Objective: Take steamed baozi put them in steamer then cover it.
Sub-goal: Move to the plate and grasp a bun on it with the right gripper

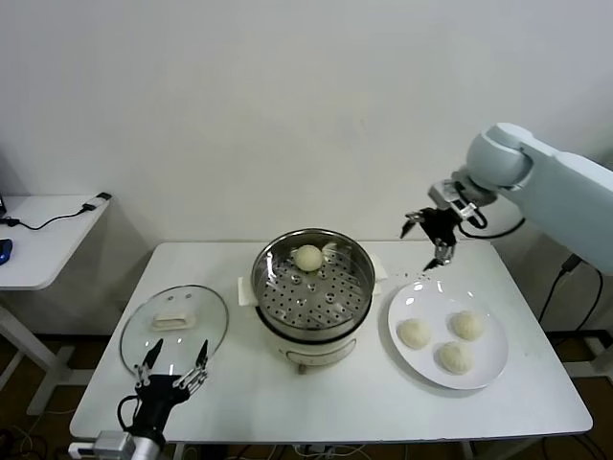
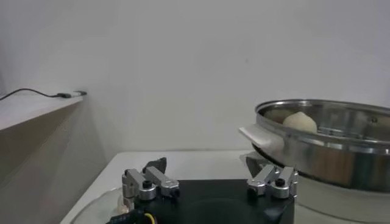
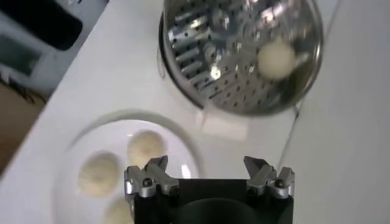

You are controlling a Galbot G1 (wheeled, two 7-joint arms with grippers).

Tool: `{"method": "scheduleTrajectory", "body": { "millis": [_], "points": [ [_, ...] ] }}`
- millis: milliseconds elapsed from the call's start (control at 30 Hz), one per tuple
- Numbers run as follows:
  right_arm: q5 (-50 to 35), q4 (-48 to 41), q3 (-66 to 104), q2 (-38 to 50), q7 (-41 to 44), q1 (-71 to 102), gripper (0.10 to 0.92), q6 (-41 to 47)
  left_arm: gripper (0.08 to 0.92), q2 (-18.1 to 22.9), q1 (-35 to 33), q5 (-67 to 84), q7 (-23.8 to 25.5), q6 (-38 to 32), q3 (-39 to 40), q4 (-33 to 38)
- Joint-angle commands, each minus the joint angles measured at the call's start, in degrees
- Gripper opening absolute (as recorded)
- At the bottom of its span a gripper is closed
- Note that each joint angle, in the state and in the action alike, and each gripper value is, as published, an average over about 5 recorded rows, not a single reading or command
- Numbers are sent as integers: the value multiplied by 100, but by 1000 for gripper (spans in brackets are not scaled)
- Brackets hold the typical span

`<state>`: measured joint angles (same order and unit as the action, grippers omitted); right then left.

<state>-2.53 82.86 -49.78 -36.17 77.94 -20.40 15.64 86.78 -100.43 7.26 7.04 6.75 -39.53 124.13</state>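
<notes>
One steamed baozi (image 1: pixel 308 257) is seen on the perforated tray at the back of the steamer (image 1: pixel 312 287), which is left uncovered, presumably so the rest can be loaded. Three more buns (image 1: pixel 442 342) are kept on the white plate (image 1: pixel 410 300) just right of the steamer. The right claw (image 1: pixel 432 238) is held spread and empty above the plate's far edge. The cover (image 1: pixel 174 326) is laid flat left of the steamer on the surface (image 1: pixel 517 402), with the left claw (image 1: pixel 172 366) spread beside it. No readable writing is found.
</notes>
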Motion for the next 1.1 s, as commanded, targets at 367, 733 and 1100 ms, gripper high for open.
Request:
{"method": "scheduleTrajectory", "body": {
  "millis": [367,733,1100],
  "points": [
    [1265,-102,1990,-137,-809,3122,823,909,823,-20,-47,4,25,60,-24,-115],
    [1515,-588,2186,-577,-839,3509,823,495,823,-13,12,40,85,110,-62,-181],
    [1751,-789,2240,-798,-905,3616,823,379,823,8,26,53,90,121,-62,-187]
  ]
}}
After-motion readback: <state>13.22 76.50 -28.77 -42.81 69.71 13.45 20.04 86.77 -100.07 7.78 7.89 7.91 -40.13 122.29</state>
